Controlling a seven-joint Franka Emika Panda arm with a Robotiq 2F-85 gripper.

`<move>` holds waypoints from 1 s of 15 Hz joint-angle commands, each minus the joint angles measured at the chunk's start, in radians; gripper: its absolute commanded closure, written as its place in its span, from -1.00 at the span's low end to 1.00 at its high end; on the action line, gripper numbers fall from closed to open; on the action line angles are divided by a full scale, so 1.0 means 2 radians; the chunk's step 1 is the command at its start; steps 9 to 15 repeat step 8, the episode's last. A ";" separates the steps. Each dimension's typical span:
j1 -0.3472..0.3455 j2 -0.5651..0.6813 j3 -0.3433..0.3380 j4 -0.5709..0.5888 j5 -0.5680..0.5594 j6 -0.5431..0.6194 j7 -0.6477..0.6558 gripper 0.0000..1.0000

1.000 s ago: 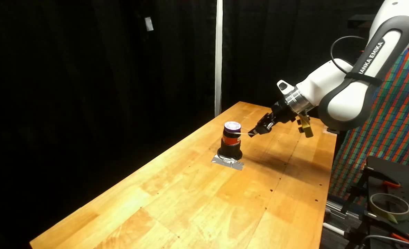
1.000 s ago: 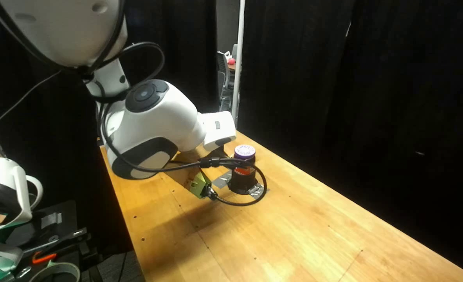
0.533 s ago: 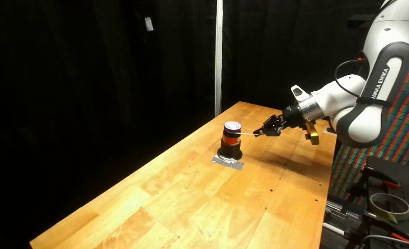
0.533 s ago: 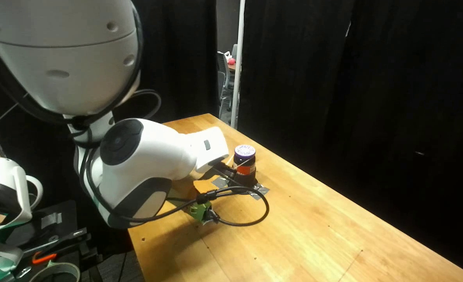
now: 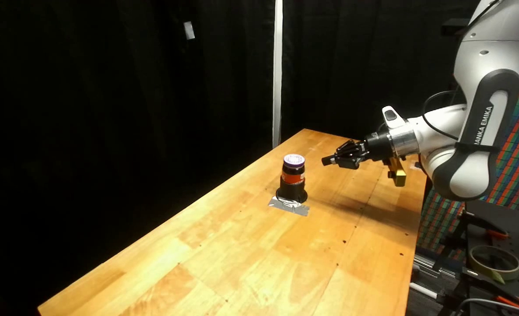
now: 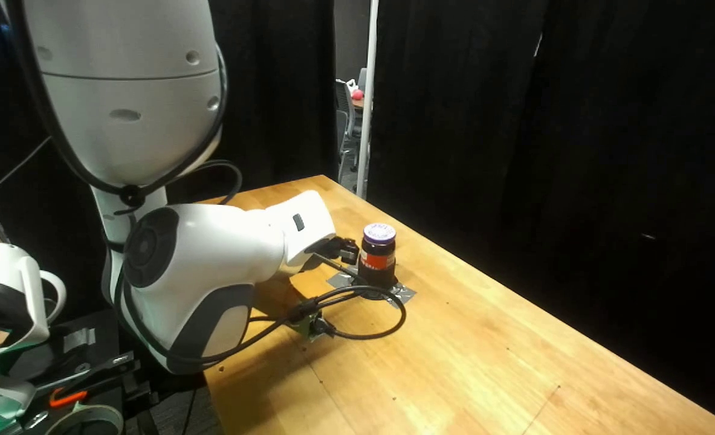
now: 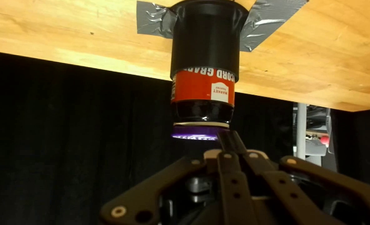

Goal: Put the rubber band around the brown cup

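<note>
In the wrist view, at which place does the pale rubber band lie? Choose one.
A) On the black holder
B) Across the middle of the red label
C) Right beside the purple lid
C, since the rubber band crosses the visible side of the jar right beside the purple lid, with a dark stretch between it and the red label.

The rubber band, a taut strand between the brown cup and the fingers a second ago, is now off the fingers and lies across the cup, directly below the purple lid. In both exterior views the arm stands farther back and lower. The fingers point nearer to level. In an exterior view the cable crosses lower down, in front of the black base.
</note>
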State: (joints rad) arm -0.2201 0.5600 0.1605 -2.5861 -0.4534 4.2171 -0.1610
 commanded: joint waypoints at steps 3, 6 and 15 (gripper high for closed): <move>0.031 -0.004 -0.023 0.007 0.000 -0.012 0.023 0.48; 0.040 -0.002 -0.036 0.006 -0.002 -0.036 0.030 0.69; 0.043 -0.002 -0.036 0.006 -0.001 -0.044 0.033 0.46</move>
